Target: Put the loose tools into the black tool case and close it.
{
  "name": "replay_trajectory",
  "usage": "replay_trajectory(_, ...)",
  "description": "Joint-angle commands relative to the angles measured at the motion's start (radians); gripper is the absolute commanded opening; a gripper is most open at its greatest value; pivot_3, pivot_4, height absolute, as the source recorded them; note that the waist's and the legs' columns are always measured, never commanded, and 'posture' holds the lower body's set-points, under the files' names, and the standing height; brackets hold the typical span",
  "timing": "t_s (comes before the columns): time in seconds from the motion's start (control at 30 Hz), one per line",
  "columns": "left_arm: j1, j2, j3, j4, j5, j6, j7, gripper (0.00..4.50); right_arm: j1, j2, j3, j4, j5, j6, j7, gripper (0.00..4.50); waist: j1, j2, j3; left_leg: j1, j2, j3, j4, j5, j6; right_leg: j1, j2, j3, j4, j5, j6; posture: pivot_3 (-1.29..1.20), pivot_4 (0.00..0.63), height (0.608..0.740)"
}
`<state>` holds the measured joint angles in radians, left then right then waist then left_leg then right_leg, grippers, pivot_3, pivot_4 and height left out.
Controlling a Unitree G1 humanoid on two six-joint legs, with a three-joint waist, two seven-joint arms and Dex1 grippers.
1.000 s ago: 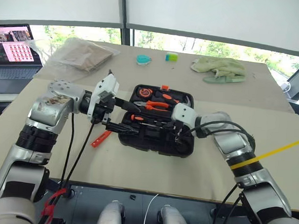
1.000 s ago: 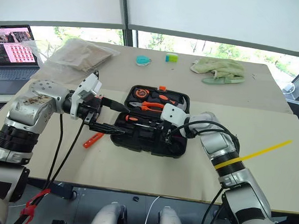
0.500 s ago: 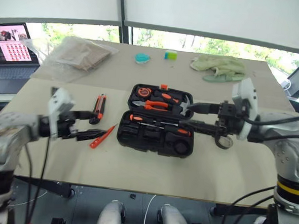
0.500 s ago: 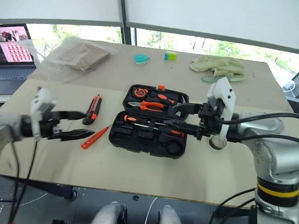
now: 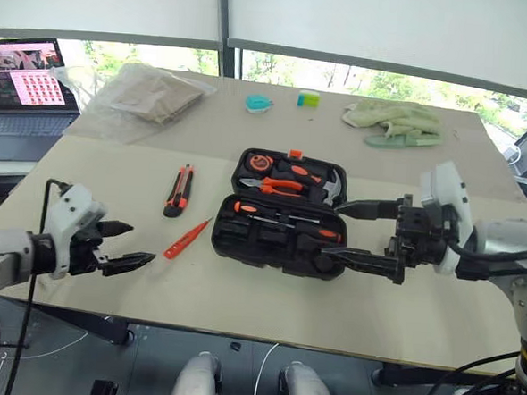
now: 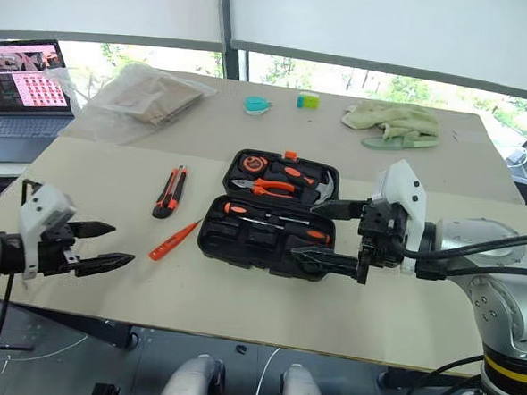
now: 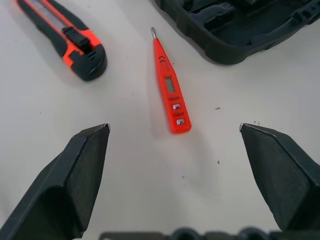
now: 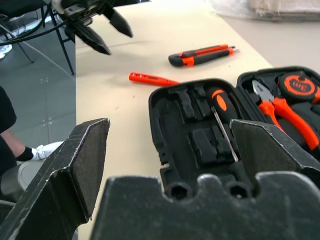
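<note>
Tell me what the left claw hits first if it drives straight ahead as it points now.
Probably the orange tester screwdriver, lying centred between the open left claw fingers; the black tool case lies beyond.

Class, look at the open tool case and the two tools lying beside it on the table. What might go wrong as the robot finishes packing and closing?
1. The tester is slim and lies flat on the table, so fingers may scrape the surface or slip off it.
2. The knife lies apart from the case; closing too soon would likely leave it out.
3. A tool seated badly in a slot could stop the lid shutting.
</note>
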<state>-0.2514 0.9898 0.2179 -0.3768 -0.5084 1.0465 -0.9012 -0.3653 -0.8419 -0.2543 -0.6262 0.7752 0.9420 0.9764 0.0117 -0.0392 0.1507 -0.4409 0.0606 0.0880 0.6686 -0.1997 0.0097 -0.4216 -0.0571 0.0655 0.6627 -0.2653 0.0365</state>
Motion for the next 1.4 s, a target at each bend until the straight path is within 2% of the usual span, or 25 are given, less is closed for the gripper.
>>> replay_trajectory(0.03,-0.144,-0.005,-0.139,0.019,0.017,0.160,0.085,4.50,0.009,-0.016,-0.049,-0.065,0.061,0.003,-0.050,4.48,-0.002,0.000,0.000,0.000,0.000,0.000,0.000,0.000,0.000,0.000,0.000,0.000,0.000,0.000,0.000,0.00,0.150,0.740)
replay_trajectory(0.23,-0.344,-0.021,-0.452,0.159,0.109,0.202,0.092,4.50,0.020,-0.021,-0.054,-0.121,0.157,0.024,-0.135,4.48,-0.020,-0.002,0.000,0.000,-0.001,-0.001,-0.001,0.000,0.000,0.000,0.001,0.002,0.000,0.000,0.000,0.00,0.150,0.740)
replay_trajectory(0.47,-0.468,-0.115,-0.594,0.308,0.170,0.155,0.067,4.50,0.030,-0.020,-0.034,-0.119,0.197,0.009,-0.207,4.48,-0.017,-0.002,0.001,0.000,-0.001,-0.001,-0.001,0.000,0.000,0.000,0.001,0.001,0.000,0.000,0.000,0.00,0.150,0.740)
replay_trajectory(0.6,-0.472,-0.135,-0.661,0.370,0.227,0.105,0.051,3.36,0.040,-0.024,-0.033,-0.131,0.212,-0.001,-0.229,4.50,-0.011,-0.002,0.000,0.000,-0.002,-0.001,-0.001,0.000,0.000,0.001,0.000,0.001,0.000,0.000,0.001,0.00,0.150,0.740)
replay_trajectory(0.7,-0.469,-0.151,-0.655,0.394,0.247,0.097,0.052,2.22,0.050,-0.030,-0.041,-0.142,0.214,-0.009,-0.238,4.50,-0.005,-0.001,-0.001,0.000,-0.003,-0.001,0.000,0.000,0.000,0.002,0.000,0.001,0.000,0.000,0.001,0.00,0.150,0.740)
replay_trajectory(0.77,-0.464,-0.152,-0.648,0.390,0.246,0.106,0.040,1.61,0.057,-0.034,-0.047,-0.148,0.215,-0.014,-0.242,4.50,-0.003,-0.001,-0.001,0.000,-0.003,-0.002,0.000,0.000,0.000,0.002,0.000,0.002,0.000,0.000,0.001,0.00,0.150,0.740)
replay_trajectory(0.8,-0.460,-0.151,-0.643,0.386,0.244,0.113,0.035,1.09,0.061,-0.037,-0.049,-0.151,0.217,-0.016,-0.244,4.50,-0.003,-0.001,-0.001,0.000,-0.003,-0.002,0.000,0.000,0.000,0.002,-0.001,0.001,0.000,0.000,0.001,0.00,0.150,0.740)
replay_trajectory(0.87,-0.451,-0.141,-0.630,0.365,0.234,0.131,0.024,0.51,0.071,-0.042,-0.055,-0.158,0.220,-0.021,-0.249,4.50,-0.003,-0.001,-0.001,0.000,-0.003,-0.002,0.000,0.000,0.000,0.002,-0.001,0.001,0.000,0.000,0.001,0.00,0.150,0.740)
replay_trajectory(1.0,-0.436,-0.094,-0.588,0.322,0.216,0.160,-0.001,0.42,0.108,-0.054,-0.076,-0.175,0.227,-0.031,-0.258,4.50,-0.006,-0.001,-0.001,0.000,-0.003,-0.002,0.000,0.000,0.001,0.001,-0.001,0.002,0.000,0.000,0.001,0.00,0.150,0.740)
replay_trajectory(1.07,-0.434,-0.034,-0.563,0.294,0.208,0.159,-0.031,0.42,0.136,-0.063,-0.093,-0.184,0.228,-0.039,-0.259,4.50,-0.013,-0.001,-0.001,0.000,-0.002,-0.002,0.000,0.000,0.000,0.001,0.000,0.002,0.000,-0.001,0.001,0.00,0.150,0.740)
replay_trajectory(1.2,-0.509,0.060,-0.544,0.260,0.212,0.012,-0.157,0.41,0.180,-0.075,-0.115,-0.182,0.227,-0.054,-0.267,4.50,-0.022,-0.004,0.001,-0.001,-0.001,-0.003,-0.001,0.000,0.000,0.000,0.001,0.001,0.001,-0.001,0.001,0.00,0.150,0.740)
replay_trajectory(1.3,-0.609,0.044,-0.579,0.320,0.272,-0.223,-0.253,0.41,0.200,-0.079,-0.114,-0.180,0.218,-0.068,-0.266,4.50,-0.006,-0.004,0.001,-0.001,-0.002,-0.003,0.000,0.000,0.000,0.001,0.000,0.000,0.000,-0.001,0.001,0.00,0.150,0.740)
replay_trajectory(1.4,-0.709,-0.053,-0.628,0.425,0.322,-0.442,-0.343,0.41,0.207,-0.081,-0.099,-0.170,0.201,-0.082,-0.267,4.50,0.007,-0.004,0.001,-0.001,-0.004,-0.002,0.001,0.000,0.000,0.002,-0.001,0.000,-0.002,0.000,0.002,0.00,0.150,0.740)
